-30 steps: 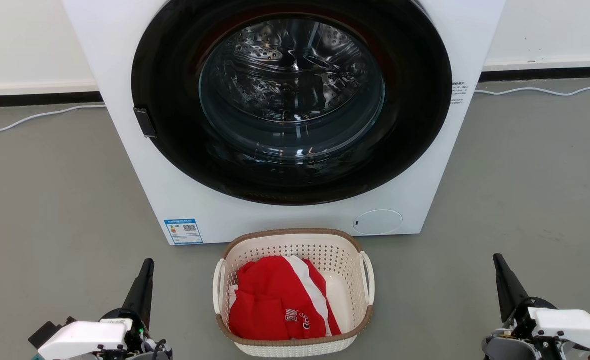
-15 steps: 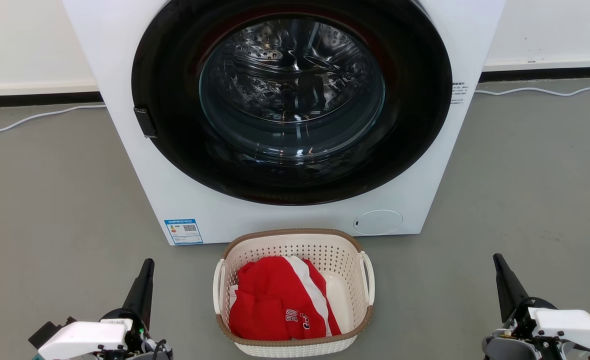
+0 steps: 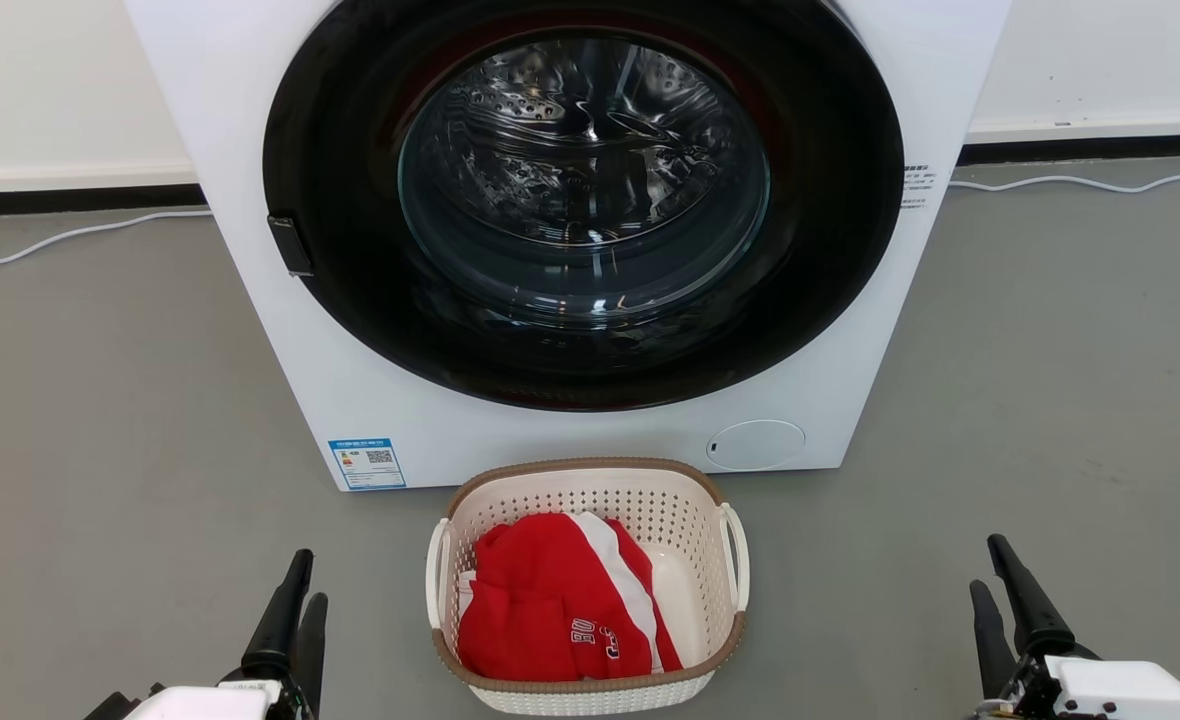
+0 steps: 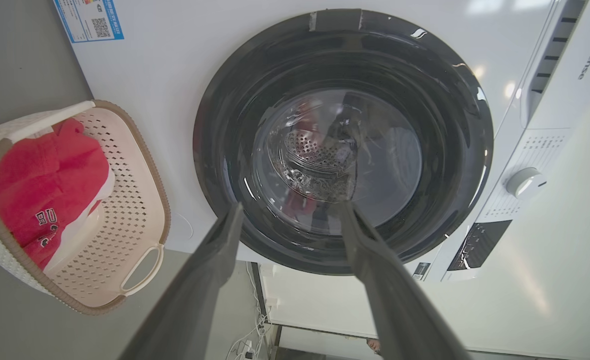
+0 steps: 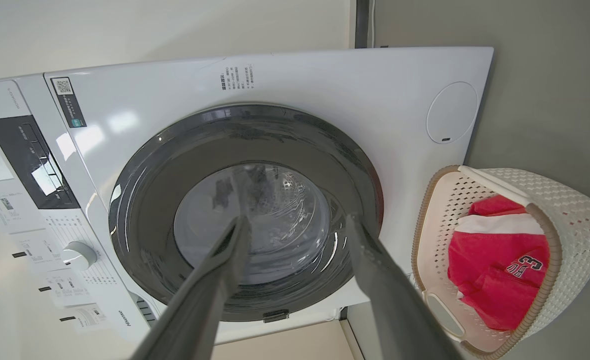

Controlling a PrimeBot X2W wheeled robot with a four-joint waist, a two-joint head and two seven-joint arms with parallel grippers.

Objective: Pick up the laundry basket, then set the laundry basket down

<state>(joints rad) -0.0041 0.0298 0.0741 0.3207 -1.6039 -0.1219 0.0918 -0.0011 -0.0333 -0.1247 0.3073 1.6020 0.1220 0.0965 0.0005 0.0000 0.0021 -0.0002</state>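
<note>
**Arms low and wide, the laundry basket (image 3: 590, 466) untouched between them**

The laundry basket sits on the grey floor (image 3: 100, 400), just in front of the white washer (image 3: 510, 445) and under its round dark door (image 3: 580, 200). A red garment (image 3: 540, 590) with a white stripe lies bunched inside, towards the basket's left half. Both white loop handles (image 3: 437, 570) are free.

In the head view the left gripper (image 3: 308, 578) rises from the bottom edge at the lower left. Its two dark fingers point up and lean slightly right, towards the basket but well apart from it. The right gripper (image 3: 987, 563) mirrors it at the lower right, with its fingers leaning slightly left and the same wide stretch of bare floor between it and the basket's right handle.

Each wrist camera looks along its own fingers at the washer door. The left gripper (image 4: 291, 209) has its fingers spread with a clear gap and nothing between them, and the basket (image 4: 140, 165) lies off to one side. The right gripper (image 5: 297, 221) is spread the same way and holds nothing, with the basket (image 5: 575, 210) at the far edge.

A thin white cable (image 3: 50, 236) runs along the floor by the wall.
</note>
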